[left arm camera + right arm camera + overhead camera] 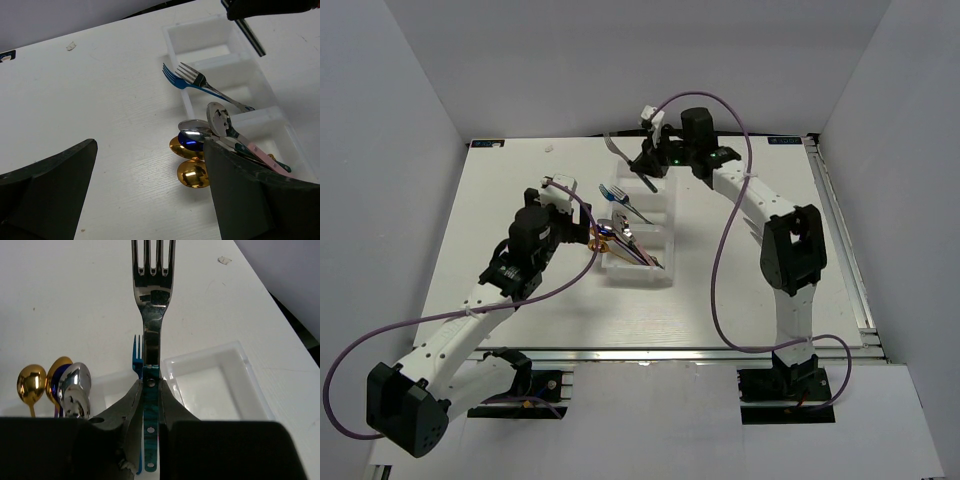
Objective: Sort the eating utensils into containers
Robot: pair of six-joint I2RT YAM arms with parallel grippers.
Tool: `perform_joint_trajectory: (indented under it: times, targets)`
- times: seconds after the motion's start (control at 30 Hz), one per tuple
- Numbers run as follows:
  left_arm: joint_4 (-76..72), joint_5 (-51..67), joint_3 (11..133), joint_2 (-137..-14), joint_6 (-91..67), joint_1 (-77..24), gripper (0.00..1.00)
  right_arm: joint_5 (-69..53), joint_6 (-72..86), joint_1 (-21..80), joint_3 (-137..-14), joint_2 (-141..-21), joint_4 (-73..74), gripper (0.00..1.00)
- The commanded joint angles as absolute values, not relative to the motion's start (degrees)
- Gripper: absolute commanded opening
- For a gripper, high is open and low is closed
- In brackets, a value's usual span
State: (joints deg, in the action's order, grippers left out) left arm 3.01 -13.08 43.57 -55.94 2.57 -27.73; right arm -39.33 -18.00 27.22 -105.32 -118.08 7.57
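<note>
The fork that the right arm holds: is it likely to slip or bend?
Probably stiff: the fork looks like solid metal and juts straight from the right gripper. It may be slippery, since its surface is mirror-polished and the jaws pinch only the narrow teal handle. Held near its middle, it could pivot if bumped.

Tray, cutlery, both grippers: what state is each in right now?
held fork: clamped by its teal handle, tines pointing away from the wrist.
right gripper: shut on the held fork.
left gripper: open, empty.
tray: far compartment empty, near end holds cutlery.
two forks: lying in the tray, heads over its wall.
spoons: piled in the near compartment, bowls overhanging.
</note>
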Motion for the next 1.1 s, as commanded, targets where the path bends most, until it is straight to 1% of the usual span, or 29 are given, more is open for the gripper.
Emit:
perform_joint_trajectory:
  times: [0.0,0.27,0.43,0.5,0.57,0.6,0.77,0.8,0.87,0.9,0.97,1.0,1.03,1.07]
  targets:
    - [1.7,-13.7,43.2,-55.5,2.9,-27.2,0.98,-38.8,-11.8,27.9,-102.6,-120.0,-6.9,0.0]
    - [1.5,-13.5,43.2,-55.4,3.0,-27.2,0.98,-37.2,-9.1,28.6,-96.8,-121.6,-13.6,0.0]
    - [1.5,-13.2,43.2,-55.0,3.0,-27.1,0.98,-35.2,-10.2,28.6,-89.8,-120.4,-16.7,0.0]
    - [1.5,-13.2,43.2,-55.0,2.9,-27.1,0.98,-34.9,-10.8,28.6,-88.4,-120.1,-17.0,0.02]
    - [1.5,-13.1,43.2,-54.8,2.9,-27.1,0.98,-34.5,-11.9,28.6,-86.9,-119.5,-16.9,0.07]
    - [1.5,-13.0,43.2,-54.8,3.0,-27.1,0.98,-34.3,-12.2,28.6,-86.1,-119.2,-16.8,0.11]
    - [1.6,-13.0,43.2,-54.5,2.9,-27.0,0.98,-33.8,-14.9,28.5,-83.9,-116.7,-14.9,0.24]
    - [1.6,-13.0,43.2,-54.3,2.7,-27.0,0.98,-33.8,-15.6,28.5,-83.8,-116.1,-14.3,0.34]
    - [1.6,-12.8,43.2,-54.1,2.6,-27.0,0.98,-34.0,-17.2,28.5,-83.6,-113.9,-12.0,0.45]
    - [1.6,-12.8,43.2,-54.0,2.5,-27.0,0.98,-34.1,-18.3,28.5,-83.8,-113.3,-10.5,0.55]
    - [1.7,-12.3,43.2,-53.7,2.2,-27.1,0.98,-33.7,-19.9,28.5,-85.0,-110.9,-5.2,0.63]
    - [1.7,-12.1,43.3,-53.5,2.2,-27.0,0.98,-33.5,-21.5,28.3,-85.6,-110.2,-3.0,0.7]
    - [1.8,-11.7,43.3,-53.4,2.0,-27.0,0.98,-33.4,-22.2,28.1,-86.2,-109.5,-0.9,0.74]
    - [1.8,-11.4,43.4,-53.4,1.8,-27.0,0.98,-33.3,-23.2,28.0,-87.8,-108.3,4.8,0.76]
